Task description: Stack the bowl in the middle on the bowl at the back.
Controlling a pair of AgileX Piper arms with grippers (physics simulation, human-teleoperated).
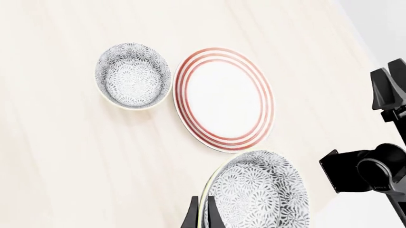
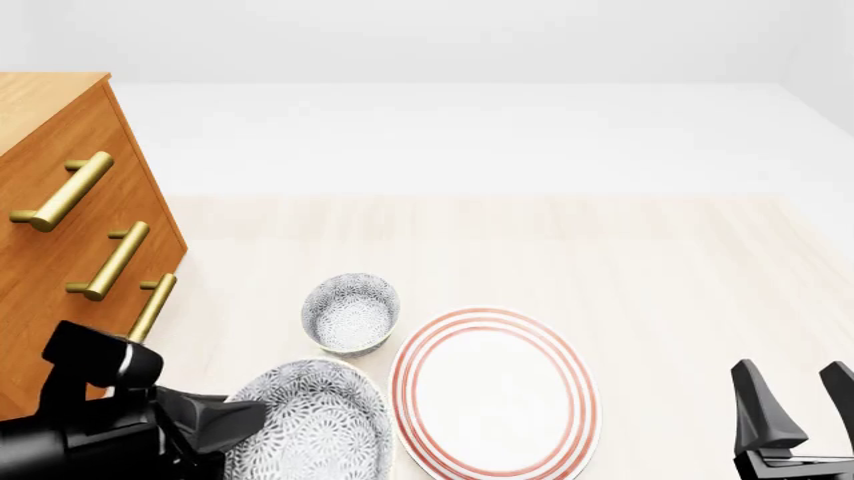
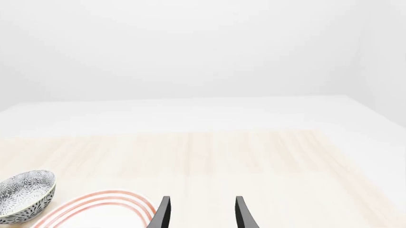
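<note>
My left gripper (image 2: 234,425) is shut on the rim of the middle bowl (image 2: 318,432), white with a dark-grey lacy pattern. The bowl looks raised off the table and tilted. In the left wrist view a fingertip (image 1: 192,214) sits at the rim of the same bowl (image 1: 257,192). The matching back bowl (image 2: 351,312) (image 1: 133,75) stands upright on the table, beyond the held bowl. My right gripper (image 2: 797,415) (image 3: 201,214) hangs open and holds nothing at the near right. One patterned bowl (image 3: 25,195) shows at the edge of the right wrist view; I cannot tell which.
A large white plate with red rings (image 2: 494,392) (image 1: 223,99) (image 3: 95,203) lies flat right of both bowls. A wooden drawer cabinet with brass handles (image 2: 67,230) stands along the table's left side. The right arm (image 1: 374,168) crosses the left wrist view.
</note>
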